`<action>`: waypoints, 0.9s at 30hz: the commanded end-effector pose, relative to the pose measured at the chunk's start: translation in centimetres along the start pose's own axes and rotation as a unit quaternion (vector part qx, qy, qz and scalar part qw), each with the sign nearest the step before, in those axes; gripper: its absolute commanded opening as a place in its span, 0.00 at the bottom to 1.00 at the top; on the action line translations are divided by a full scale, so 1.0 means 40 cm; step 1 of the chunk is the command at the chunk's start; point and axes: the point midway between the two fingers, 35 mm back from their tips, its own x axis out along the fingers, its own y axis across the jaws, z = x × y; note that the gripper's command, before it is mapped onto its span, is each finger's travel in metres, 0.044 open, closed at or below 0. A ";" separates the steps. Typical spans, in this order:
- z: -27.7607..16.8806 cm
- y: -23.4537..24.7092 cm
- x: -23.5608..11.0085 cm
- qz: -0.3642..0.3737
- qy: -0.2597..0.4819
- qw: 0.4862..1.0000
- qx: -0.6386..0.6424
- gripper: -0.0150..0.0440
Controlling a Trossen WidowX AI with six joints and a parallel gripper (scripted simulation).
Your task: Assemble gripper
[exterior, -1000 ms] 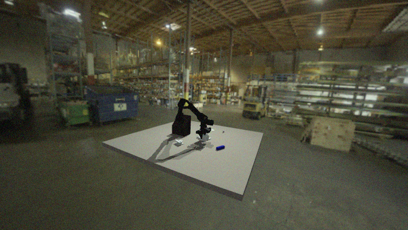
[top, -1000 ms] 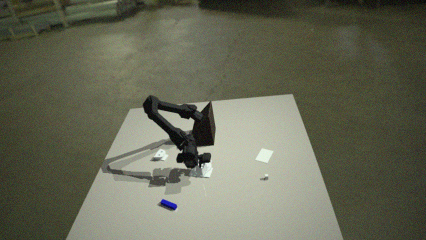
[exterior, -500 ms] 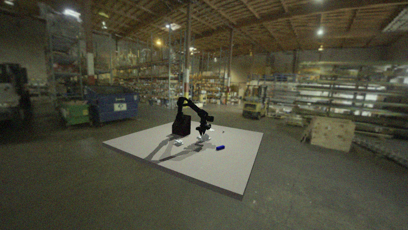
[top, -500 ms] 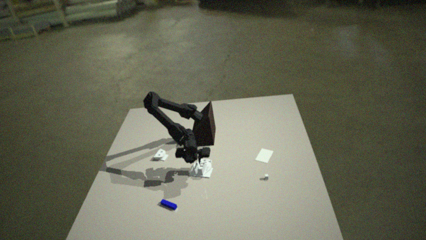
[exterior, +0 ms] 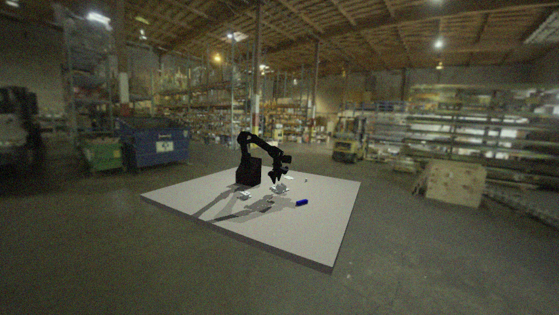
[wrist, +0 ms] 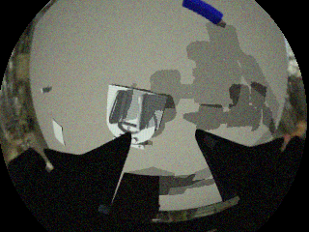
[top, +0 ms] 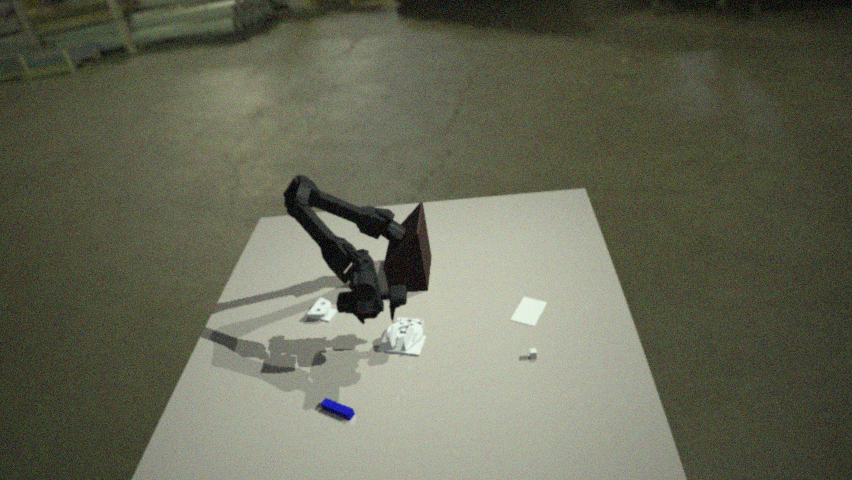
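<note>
My gripper [top: 378,320] [exterior: 276,182] [wrist: 164,134] is open, with nothing between its fingers. It hangs above the table beside the gripper base [top: 419,347] [wrist: 111,90]. In the wrist view the left fingertip overlaps the base's rounded edge. Two jaws stand side by side on the base, one jaw [wrist: 123,106] at left and the other jaw [wrist: 154,110] at right. The pins are hidden, and I cannot tell whether the teeth mesh. The white housing plate [top: 321,308] [exterior: 245,193], with two dark holes, sits tilted on the table, apart from the base.
A blue block [top: 337,409] [exterior: 301,202] [wrist: 203,10] lies on the table. A flat white card [top: 529,311] [exterior: 289,178] [wrist: 58,131] and a small white cube [top: 533,353] [exterior: 306,180] lie on the far side of the base. The arm's dark mount [top: 411,262] [exterior: 248,172] stands behind.
</note>
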 end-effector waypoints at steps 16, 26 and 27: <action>-0.127 -0.280 -0.016 0.013 0.007 0.971 -0.240 1.00; -0.212 -0.393 -0.033 0.010 0.005 0.930 -0.368 1.00; -0.222 -0.403 -0.035 0.009 0.005 0.925 -0.380 1.00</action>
